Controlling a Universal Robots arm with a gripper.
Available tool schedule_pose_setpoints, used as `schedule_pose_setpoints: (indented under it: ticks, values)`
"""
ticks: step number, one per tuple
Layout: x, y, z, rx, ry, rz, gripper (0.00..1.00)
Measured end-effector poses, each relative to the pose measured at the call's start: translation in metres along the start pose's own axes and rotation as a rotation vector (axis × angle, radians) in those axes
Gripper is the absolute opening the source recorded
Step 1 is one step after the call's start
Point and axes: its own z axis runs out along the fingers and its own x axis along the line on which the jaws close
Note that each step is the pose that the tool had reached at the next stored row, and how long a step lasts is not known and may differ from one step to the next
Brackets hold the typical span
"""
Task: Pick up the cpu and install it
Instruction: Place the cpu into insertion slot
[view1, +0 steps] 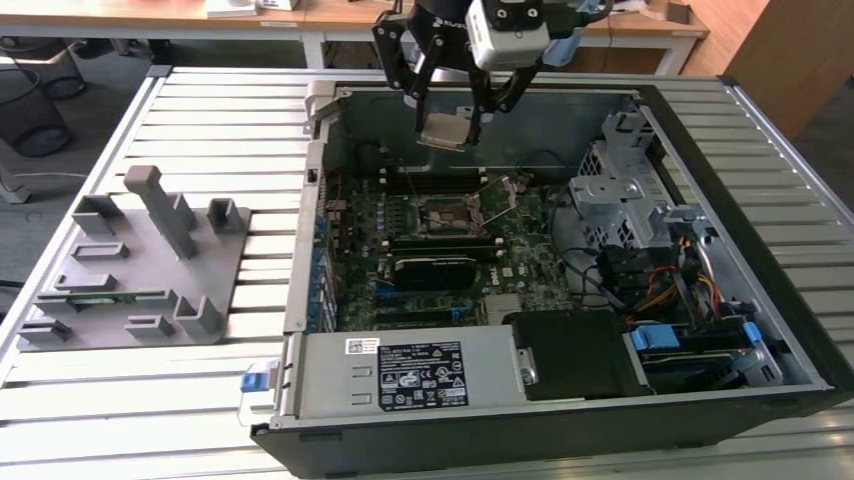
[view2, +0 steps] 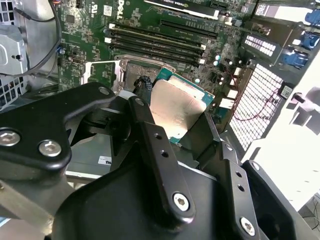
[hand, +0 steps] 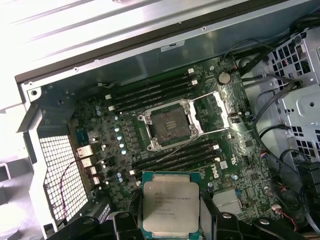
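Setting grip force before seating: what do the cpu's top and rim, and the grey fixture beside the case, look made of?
The cpu, held in the gripper: top looks like silver metal, satin sheen catching light; rim looks like green circuit board, matte. The grey fixture: uniform matte grey with blocky posts, probably plastic, though painted metal is possible.

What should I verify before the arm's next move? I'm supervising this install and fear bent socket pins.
1. cpu held in the gripper: ok, clamped by two opposite edges.
2. socket open, load plate swung aside: ok.
3. socket empty: ok, nothing sits in it.
4. cpu centred over the socket: cannot tell.
5. cpu corner marking matched to the socket: cannot tell.
6. cables away from the socket: ok, they lie beside the drive cage.
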Motion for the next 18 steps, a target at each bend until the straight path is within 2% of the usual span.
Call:
schedule_pose_setpoints:
  ticks: [18]
  values:
    - [0.0000, 0.0000, 0.0001, -0.0018, -0.0008, 0.073, 0.54]
